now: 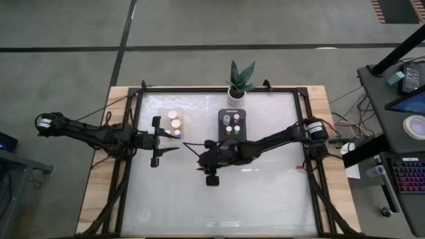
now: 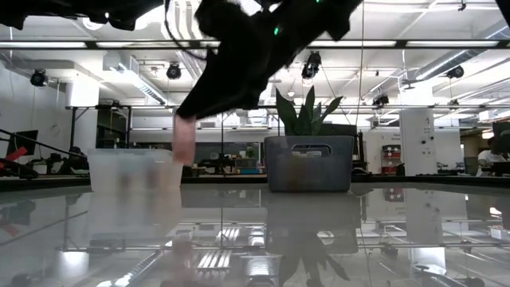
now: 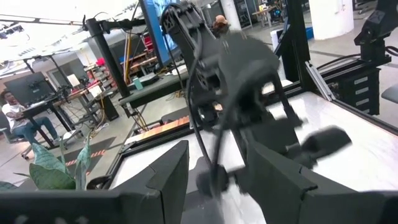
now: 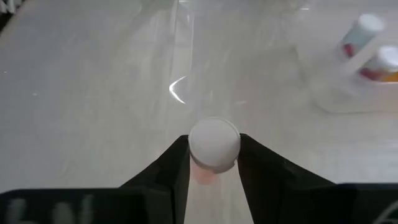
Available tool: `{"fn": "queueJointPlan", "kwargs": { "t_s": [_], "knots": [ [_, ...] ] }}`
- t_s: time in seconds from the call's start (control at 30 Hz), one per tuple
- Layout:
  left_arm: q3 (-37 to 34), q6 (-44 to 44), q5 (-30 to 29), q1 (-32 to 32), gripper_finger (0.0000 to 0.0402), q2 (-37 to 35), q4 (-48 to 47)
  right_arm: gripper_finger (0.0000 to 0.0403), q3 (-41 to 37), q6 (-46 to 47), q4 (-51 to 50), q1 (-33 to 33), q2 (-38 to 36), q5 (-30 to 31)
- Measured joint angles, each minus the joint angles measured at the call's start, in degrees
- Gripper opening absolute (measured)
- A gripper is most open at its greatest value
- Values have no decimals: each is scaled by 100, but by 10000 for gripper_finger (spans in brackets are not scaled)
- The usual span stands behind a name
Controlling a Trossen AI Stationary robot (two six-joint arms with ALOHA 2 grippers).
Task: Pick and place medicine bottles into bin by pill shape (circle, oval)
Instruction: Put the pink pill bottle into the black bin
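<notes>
Just in front of the clear plastic bin [image 1: 174, 123] holding white-capped bottles [image 1: 172, 115], the right gripper [image 4: 213, 163] has its jaws clamped on a pinkish white-capped medicine bottle [image 4: 213, 146] above the glossy tabletop [image 1: 265, 192], with the left gripper [image 1: 174, 139], jaws apart, close beside it and the dark bin [image 1: 233, 123] and potted green plant [image 1: 239, 79] farther off.

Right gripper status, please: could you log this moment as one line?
right gripper: shut on pinkish bottle, above table, between bins | left gripper: open, beside clear bin | dark bin: holds bottles

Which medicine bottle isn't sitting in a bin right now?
The pinkish white-capped bottle clamped in the right pincer, above the table; the others stand in the clear bin and dark bin.
</notes>
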Motion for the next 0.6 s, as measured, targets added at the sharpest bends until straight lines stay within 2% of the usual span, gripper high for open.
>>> {"fn": "queueJointPlan", "kwargs": {
  "t_s": [0.2,0.4,0.6],
  "knots": [
    [0,0,0,0,148,-1,-1,113,2,26,-815,-33,-705,97],
    [0,0,-22,0,148,4,48,113,-162,98,-1757,-40,-1446,977],
    [0,0,-35,0,148,4,101,114,-801,416,-1930,-219,-2316,1752]
  ]
}}
